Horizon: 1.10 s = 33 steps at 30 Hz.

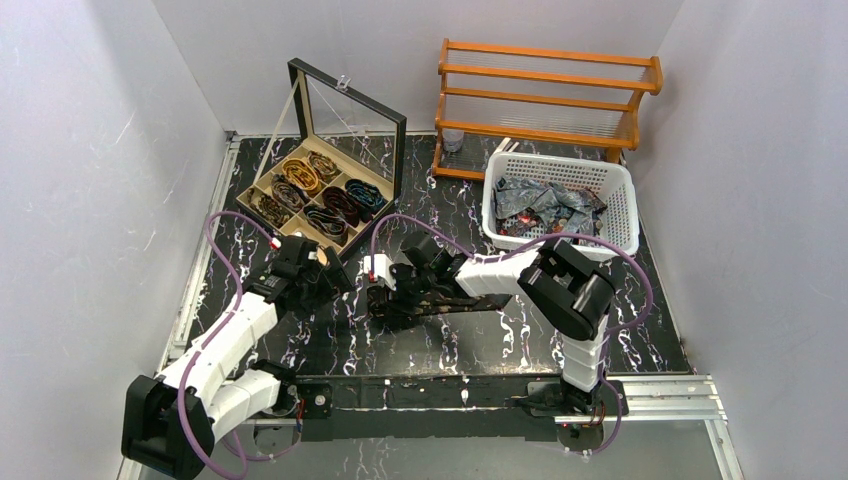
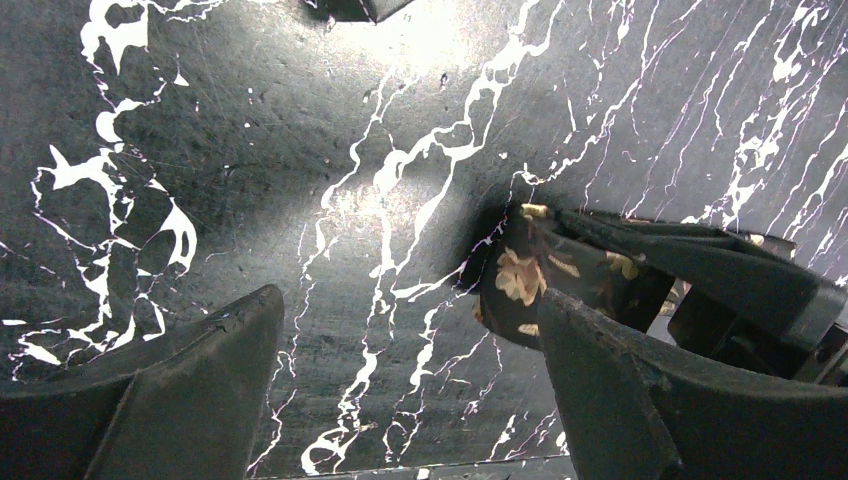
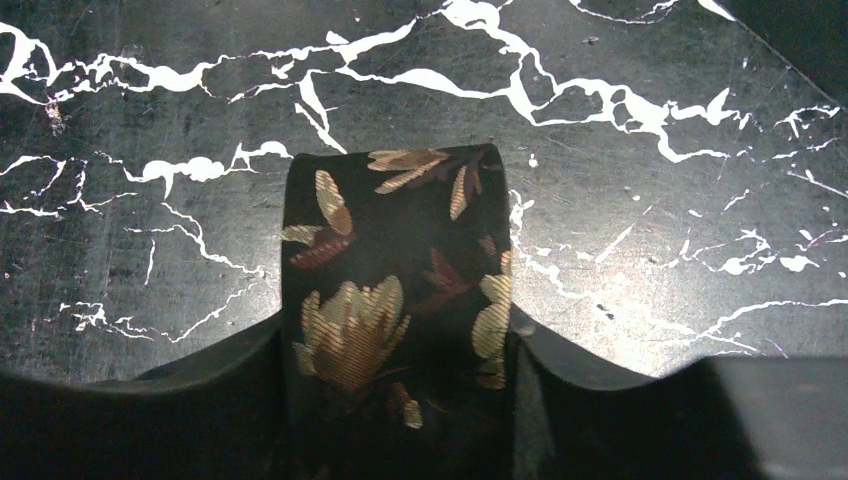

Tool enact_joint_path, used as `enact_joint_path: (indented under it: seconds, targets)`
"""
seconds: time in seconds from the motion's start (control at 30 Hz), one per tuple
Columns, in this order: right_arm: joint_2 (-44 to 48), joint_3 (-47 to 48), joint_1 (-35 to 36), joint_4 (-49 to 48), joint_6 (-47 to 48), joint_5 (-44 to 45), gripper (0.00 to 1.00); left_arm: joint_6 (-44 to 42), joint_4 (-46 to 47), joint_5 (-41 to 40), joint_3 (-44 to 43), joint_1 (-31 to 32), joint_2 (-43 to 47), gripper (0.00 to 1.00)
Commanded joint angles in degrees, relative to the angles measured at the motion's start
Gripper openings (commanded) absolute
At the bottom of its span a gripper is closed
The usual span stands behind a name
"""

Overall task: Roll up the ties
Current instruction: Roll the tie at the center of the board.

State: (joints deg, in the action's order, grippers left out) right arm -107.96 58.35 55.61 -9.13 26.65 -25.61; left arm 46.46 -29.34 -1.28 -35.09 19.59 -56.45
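R fingers (image 3: 170, 420) tight on dark floral tie (image 3: 390, 300), L fingers (image 2: 180, 400) wide apart alongside; tie box (image 1: 266, 172), basket (image 1: 622, 210), rack (image 1: 545, 90) beyond.

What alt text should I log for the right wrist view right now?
A dark tie with gold and rust leaf and flower motifs sits in the right gripper, whose black fingers touch both its edges. Behind it lies a black table with white marble veins.

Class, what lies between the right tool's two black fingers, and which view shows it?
A dark fabric necktie with gold flowers, folded over, fills the gap between the fingers; the right wrist view shows it.
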Motion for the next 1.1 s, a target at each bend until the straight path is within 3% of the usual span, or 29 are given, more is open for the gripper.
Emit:
enact_joint_path:
  seconds: [0.0, 0.37, 0.47, 0.63, 0.77, 0.8, 0.87, 0.93, 1.0, 1.07]
  targets:
    - [0.91, -3.98, 1.31, 1.74, 0.36, 2.17, 0.54, -0.18, 0.03, 1.28, 1.87, -0.43, 0.15, 0.95]
    - [4.87, -10.01, 7.86, -5.83, -11.61, 10.97, 0.59, 1.98, 3.1, 4.91, 5.55, -0.43, 1.46, 0.95]
    - [5.76, -9.52, 8.02, -5.84, -10.3, 11.61, 0.69, 2.35, 3.5, 5.94, 6.53, -0.43, 2.29, 0.95]
    - [11.26, -7.48, 8.02, -2.51, -7.13, 11.99, 0.97, 2.64, 3.26, 5.6, 7.4, -0.39, 4.87, 0.95]
    - [19.07, -7.71, 8.02, -2.89, -10.49, 13.4, 0.99, 2.66, 3.27, 4.92, 7.49, -0.43, 5.1, 0.96]
    - [21.26, -8.42, 8.02, -3.69, -13.09, 15.07, 0.99, 2.66, 3.24, 4.8, 7.5, -0.4, 5.04, 0.96]
    - [25.33, -9.34, 7.55, -4.74, -27.58, 21.9, 0.99, 2.38, 3.47, 4.55, 7.56, -0.41, 5.1, 0.96]
    - [28.07, -8.2, 5.86, 0.59, -41.01, 27.06, 0.99, 2.26, 3.83, 4.28, 7.73, -0.38, 5.48, 0.97]
    - [28.99, -6.88, 2.86, 7.23, -51.85, 23.18, 0.99, 2.11, 4.35, 4.35, 7.97, -0.41, 5.87, 0.97]
    - [30.01, -10.06, 1.0, 7.33, -66.0, 21.47, 0.99, 2.09, 4.77, 4.52, 8.22, -0.43, 6.25, 0.97]
